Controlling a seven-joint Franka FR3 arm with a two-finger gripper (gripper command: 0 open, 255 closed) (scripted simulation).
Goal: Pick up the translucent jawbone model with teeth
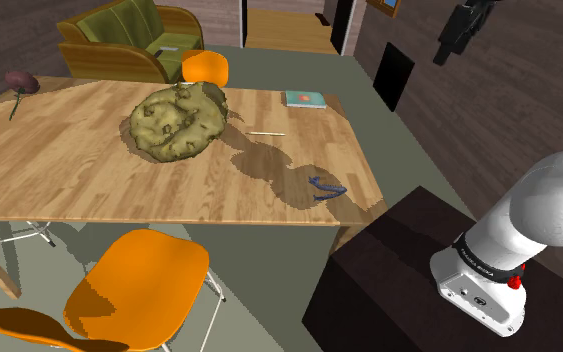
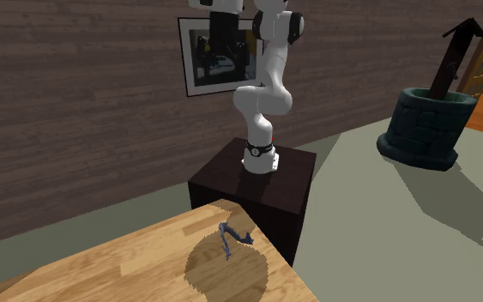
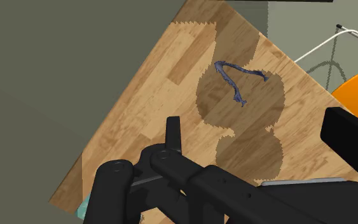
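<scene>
Nearest to us, the gripper [image 1: 452, 50] hangs high above the wooden table's corner by the dark stand [image 1: 399, 270]. We cannot tell whether it is released or clenched, though it plainly does not hold the jawbone model [image 1: 326, 187]. That thin bluish piece lies in shadow near the table corner closest to the stand, untouched. Farther off sits a lumpy olive heap [image 1: 177, 122]. We judge the task hardly begun: approach, descent, grasp and lift all remain.
</scene>
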